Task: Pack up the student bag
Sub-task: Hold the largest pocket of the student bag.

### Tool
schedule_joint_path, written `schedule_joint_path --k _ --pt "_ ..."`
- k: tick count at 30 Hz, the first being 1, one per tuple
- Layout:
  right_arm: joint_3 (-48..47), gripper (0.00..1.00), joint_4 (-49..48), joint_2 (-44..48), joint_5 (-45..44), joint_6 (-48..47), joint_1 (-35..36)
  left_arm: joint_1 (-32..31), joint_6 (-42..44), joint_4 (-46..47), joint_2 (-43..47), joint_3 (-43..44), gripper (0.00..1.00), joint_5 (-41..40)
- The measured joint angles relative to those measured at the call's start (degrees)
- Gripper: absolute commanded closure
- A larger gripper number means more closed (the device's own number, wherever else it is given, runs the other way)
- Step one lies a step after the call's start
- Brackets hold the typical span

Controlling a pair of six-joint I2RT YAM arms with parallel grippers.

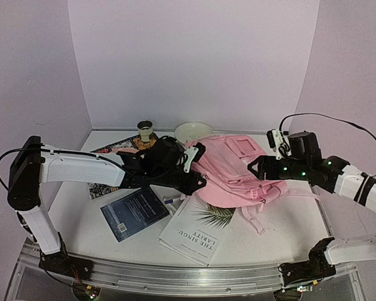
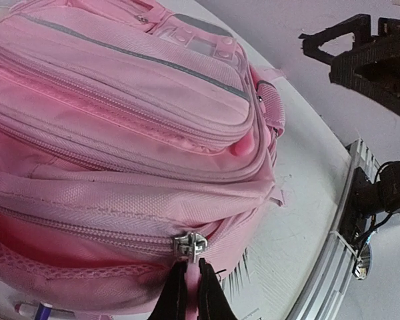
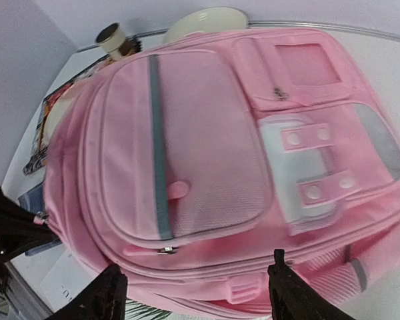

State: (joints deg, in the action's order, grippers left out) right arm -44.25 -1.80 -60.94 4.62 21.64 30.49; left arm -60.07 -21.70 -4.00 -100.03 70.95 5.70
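Right fingers spread wide, student bag filling view beyond.

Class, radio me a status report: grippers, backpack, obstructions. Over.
Left gripper shut on zipper pull. Right gripper open over pink backpack front. White book, blue booklet lie outside it.

Student bag: big soft pink backpack, lying flat w/ front up. It sits centre-right on the table, nearer the far edge. Front has a large pocket w/ grey stripe, a smaller pocket, and a white buckle patch w/ two pink snap tabs. Front pocket zips are shut. Pink straps trail toward the near edge. Metal zip pull on the side facing the table's left edge; teeth beside it closed.
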Motion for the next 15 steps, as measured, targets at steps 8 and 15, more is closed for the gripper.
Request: schedule_joint_path --k 8,15 --pt "-1.4 0.22 -1.8 -5.2 3.4 -9.5 7.1 0.0 0.5 -0.3 -0.3 1.5 1.00 2.6" --pt "-2.7 0.24 -4.5 -9.1 4.4 -18.0 12.8 0.1 0.5 -0.5 -0.6 2.3 1.00 3.9"
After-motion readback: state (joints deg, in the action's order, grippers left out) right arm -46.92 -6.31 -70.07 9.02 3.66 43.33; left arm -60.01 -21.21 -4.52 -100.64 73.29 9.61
